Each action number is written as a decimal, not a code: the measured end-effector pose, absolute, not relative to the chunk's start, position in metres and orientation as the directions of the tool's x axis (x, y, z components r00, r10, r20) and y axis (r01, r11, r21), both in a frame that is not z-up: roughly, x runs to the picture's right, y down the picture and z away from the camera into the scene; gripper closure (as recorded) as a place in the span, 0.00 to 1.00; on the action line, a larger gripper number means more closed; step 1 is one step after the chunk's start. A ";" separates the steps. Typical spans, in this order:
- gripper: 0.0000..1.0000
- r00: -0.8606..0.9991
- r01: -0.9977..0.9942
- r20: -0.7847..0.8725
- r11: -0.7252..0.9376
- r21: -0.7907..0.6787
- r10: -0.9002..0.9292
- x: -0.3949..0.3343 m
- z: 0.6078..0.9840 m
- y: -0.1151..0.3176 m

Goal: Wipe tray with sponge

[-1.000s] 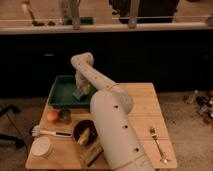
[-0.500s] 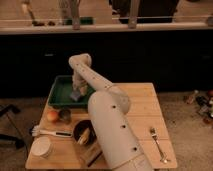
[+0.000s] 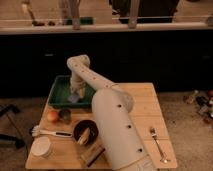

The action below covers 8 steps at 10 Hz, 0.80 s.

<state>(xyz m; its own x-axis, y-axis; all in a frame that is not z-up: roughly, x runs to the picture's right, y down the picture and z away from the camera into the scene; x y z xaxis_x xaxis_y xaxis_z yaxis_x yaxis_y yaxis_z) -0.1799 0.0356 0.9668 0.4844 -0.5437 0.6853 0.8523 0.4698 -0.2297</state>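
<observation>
The dark green tray sits at the back left of the wooden table. My white arm reaches over it from the front right. My gripper points down into the tray near its middle. A small bluish-grey patch right under the gripper looks like the sponge, held in its jaws. The arm hides the tray's right part.
A wooden table holds an orange fruit, a small cup, a brush, a white bowl, a dark round bowl, a tan-brown block and a fork. A dark counter runs behind.
The gripper has shifted a little leftward inside the tray, and the arm's upper bend has moved left with it.
</observation>
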 end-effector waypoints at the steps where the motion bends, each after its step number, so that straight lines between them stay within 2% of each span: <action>1: 0.99 0.493 0.849 0.682 0.470 -0.242 -0.541 -0.172 0.965 0.036; 8: 0.99 0.579 0.803 0.619 0.505 -0.318 -0.530 -0.133 0.968 0.020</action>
<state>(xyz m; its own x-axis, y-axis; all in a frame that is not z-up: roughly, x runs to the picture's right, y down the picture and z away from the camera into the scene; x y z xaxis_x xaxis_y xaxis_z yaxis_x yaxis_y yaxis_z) -0.1326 0.0200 0.9678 0.5789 -0.5304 0.6194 0.8026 0.5048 -0.3178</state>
